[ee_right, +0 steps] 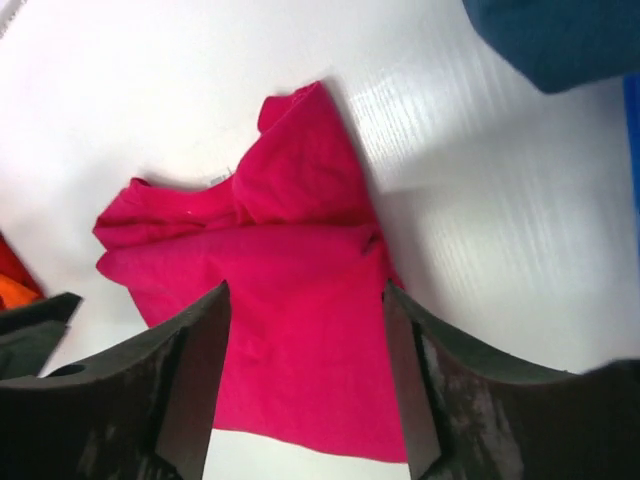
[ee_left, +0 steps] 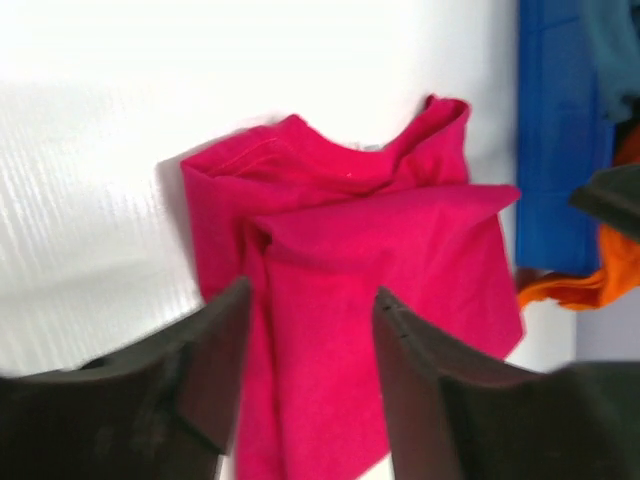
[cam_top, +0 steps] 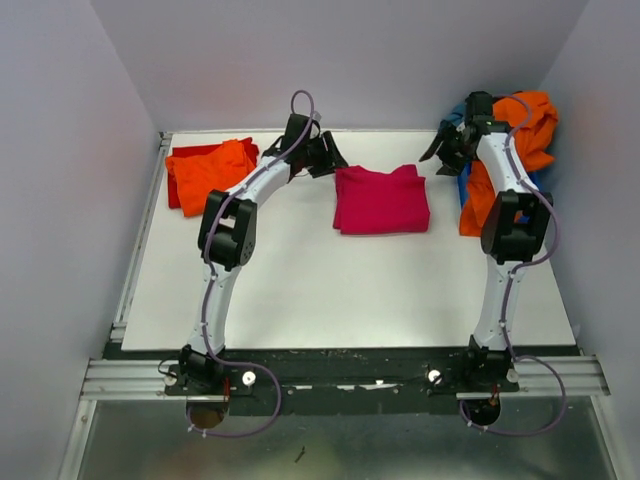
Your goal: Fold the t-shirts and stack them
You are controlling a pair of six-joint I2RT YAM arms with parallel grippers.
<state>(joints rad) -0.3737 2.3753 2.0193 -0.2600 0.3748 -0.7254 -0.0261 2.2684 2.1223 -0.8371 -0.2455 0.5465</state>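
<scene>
A magenta-pink t-shirt (cam_top: pixel 382 200) lies folded on the white table, back centre. It fills the left wrist view (ee_left: pixel 360 230) and the right wrist view (ee_right: pixel 290 270), with its collar end bunched. My left gripper (cam_top: pixel 325 155) hovers just off the shirt's left back corner, open (ee_left: pixel 310 330), nothing between its fingers. My right gripper (cam_top: pixel 445 150) hangs off the shirt's right back corner, likewise open and empty (ee_right: pixel 305 340). A folded orange t-shirt (cam_top: pixel 215 170) rests on a red t-shirt (cam_top: pixel 185 155) at the back left.
At the back right a blue bin (ee_left: pixel 555 140) holds a loose orange t-shirt (cam_top: pixel 520 135) and a teal-blue t-shirt (ee_right: pixel 560 35). Grey walls close in the table (cam_top: pixel 330 290) on three sides. The arm bases stand at the near rail.
</scene>
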